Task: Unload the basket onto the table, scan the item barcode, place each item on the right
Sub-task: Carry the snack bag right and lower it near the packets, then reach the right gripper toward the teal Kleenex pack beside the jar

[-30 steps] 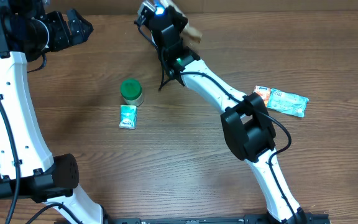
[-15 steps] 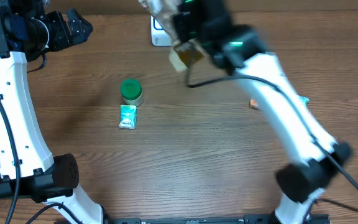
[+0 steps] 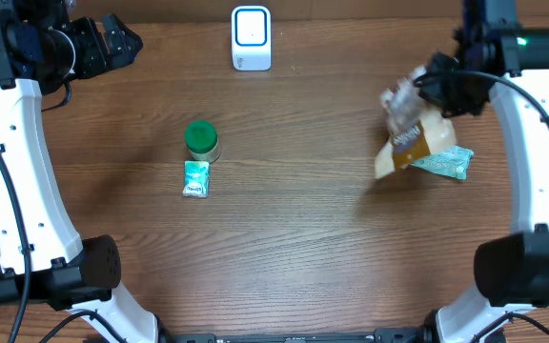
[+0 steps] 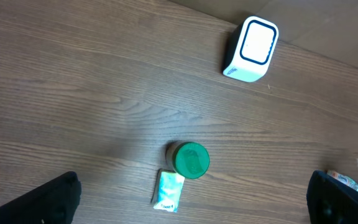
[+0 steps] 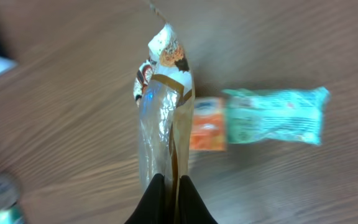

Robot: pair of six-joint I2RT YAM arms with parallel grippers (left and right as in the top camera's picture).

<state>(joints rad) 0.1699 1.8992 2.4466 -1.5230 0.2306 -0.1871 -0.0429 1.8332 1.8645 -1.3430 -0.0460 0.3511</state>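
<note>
Brown-and-clear crinkly snack bag (image 3: 410, 133) pinched in right pincer (image 5: 166, 190), aloft near teal foil packet (image 3: 443, 160) | left pincer (image 3: 120, 38) spread, idle | step, judged: carrying | next: set bag down by teal packet

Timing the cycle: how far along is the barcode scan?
Done: the snack bag was up at the scanner a second ago, so its pass looks made. In hand: right gripper carries it over the teal packet. Left: set it down; jar and sachet sit untouched.
</note>
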